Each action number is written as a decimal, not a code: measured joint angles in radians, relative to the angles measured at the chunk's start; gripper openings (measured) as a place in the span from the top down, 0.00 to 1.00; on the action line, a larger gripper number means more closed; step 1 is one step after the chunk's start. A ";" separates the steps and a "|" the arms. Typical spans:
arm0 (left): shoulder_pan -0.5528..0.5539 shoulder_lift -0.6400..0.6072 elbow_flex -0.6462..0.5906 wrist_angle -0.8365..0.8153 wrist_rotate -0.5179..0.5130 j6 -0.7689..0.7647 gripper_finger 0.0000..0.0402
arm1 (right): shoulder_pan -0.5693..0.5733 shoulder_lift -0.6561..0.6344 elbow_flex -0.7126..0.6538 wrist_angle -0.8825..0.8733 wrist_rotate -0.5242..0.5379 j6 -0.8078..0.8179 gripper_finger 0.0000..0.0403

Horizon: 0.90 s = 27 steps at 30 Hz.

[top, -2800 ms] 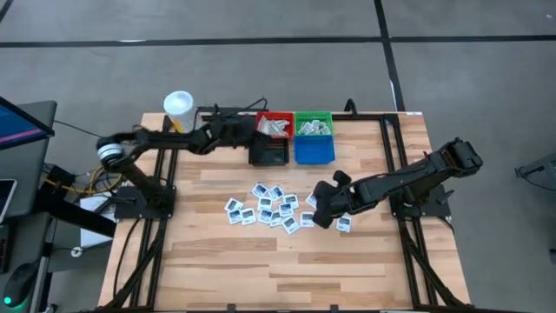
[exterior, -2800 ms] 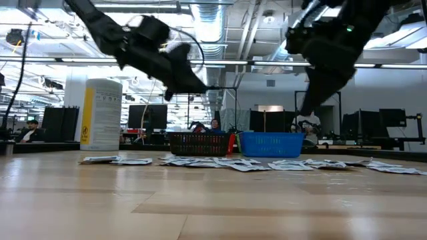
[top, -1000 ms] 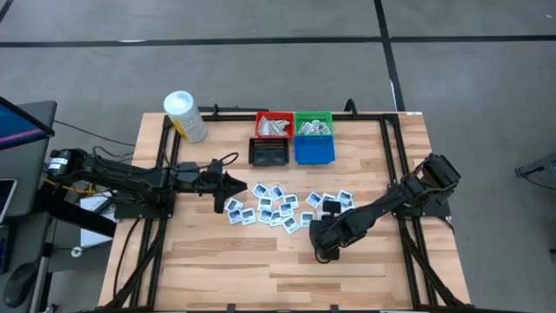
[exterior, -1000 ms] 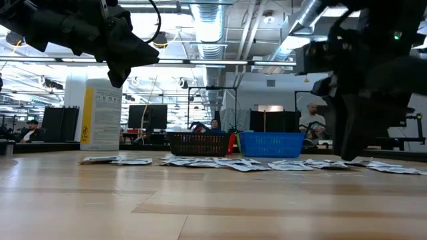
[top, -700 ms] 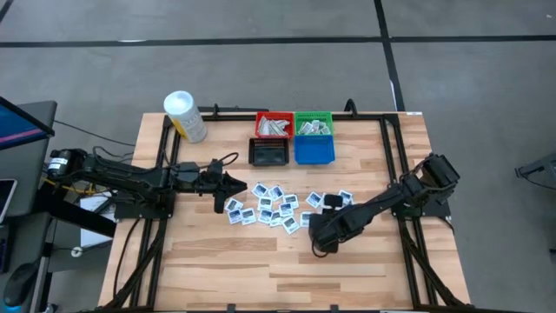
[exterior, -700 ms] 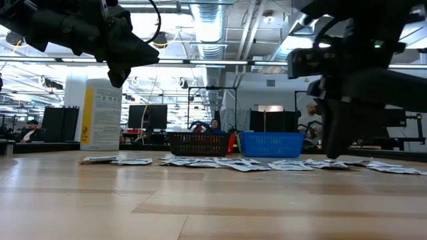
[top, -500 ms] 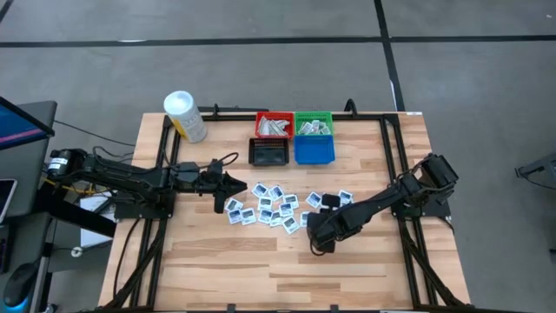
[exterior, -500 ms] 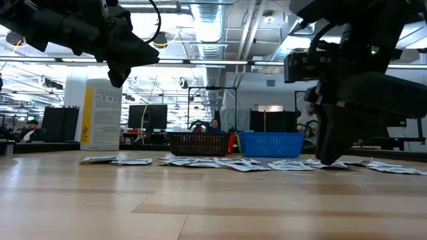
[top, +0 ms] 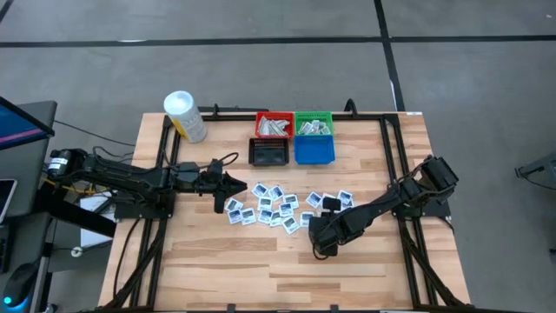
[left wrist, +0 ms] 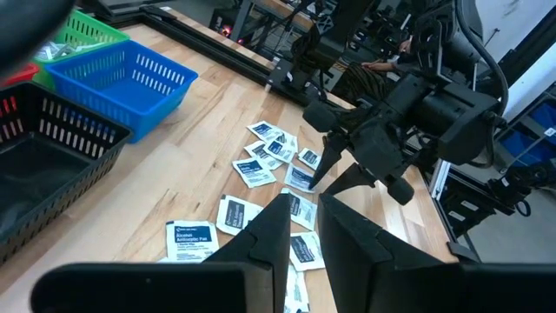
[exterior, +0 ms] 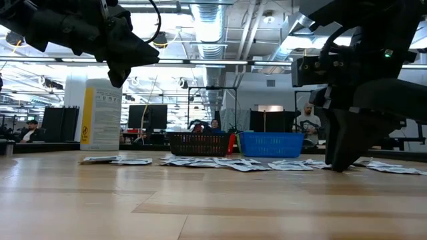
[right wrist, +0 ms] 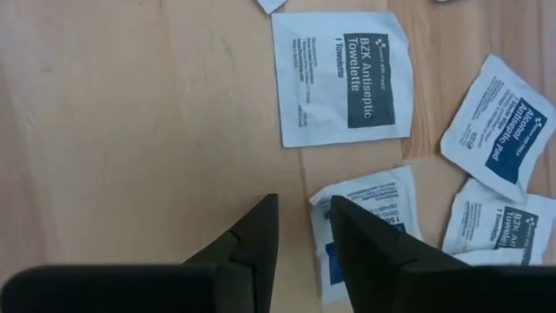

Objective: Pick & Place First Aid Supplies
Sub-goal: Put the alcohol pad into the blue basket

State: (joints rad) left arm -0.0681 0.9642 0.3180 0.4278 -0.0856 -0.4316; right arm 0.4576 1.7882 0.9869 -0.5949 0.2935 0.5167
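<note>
Most packets (top: 274, 207) still litter the counter (top: 217, 261); the right tool (top: 320, 238), at their four o'clock, hangs slightly parted and empty, the left tool (top: 228, 184) likewise.

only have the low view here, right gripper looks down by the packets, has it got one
observer: No. The right wrist view shows the right gripper open and empty, its fingers set over the edge of a white towelette packet that lies flat on the table.
operator: and the left one
observer: From above, the left gripper hangs at the left end of the packet spread; its wrist view shows nothing between its fingers.
</note>
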 joint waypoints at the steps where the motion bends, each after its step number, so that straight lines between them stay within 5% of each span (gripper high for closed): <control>1: 0.000 0.000 0.000 0.000 0.000 0.000 0.84 | 0.000 0.000 0.000 0.000 0.003 0.000 0.75; 8: 0.000 0.000 0.000 0.000 0.000 0.000 0.84 | -0.023 0.000 0.000 0.001 -0.007 0.016 0.78; 16: 0.000 0.000 0.000 0.000 0.000 0.000 0.84 | -0.042 0.000 -0.002 0.003 -0.006 0.116 0.98; 27: 0.000 0.000 0.000 0.000 0.012 0.001 0.84 | -0.005 0.000 0.069 0.019 -0.030 0.226 1.00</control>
State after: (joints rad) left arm -0.0677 0.9642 0.3180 0.4278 -0.0734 -0.4310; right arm 0.4529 1.7885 1.0564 -0.5762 0.2630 0.7427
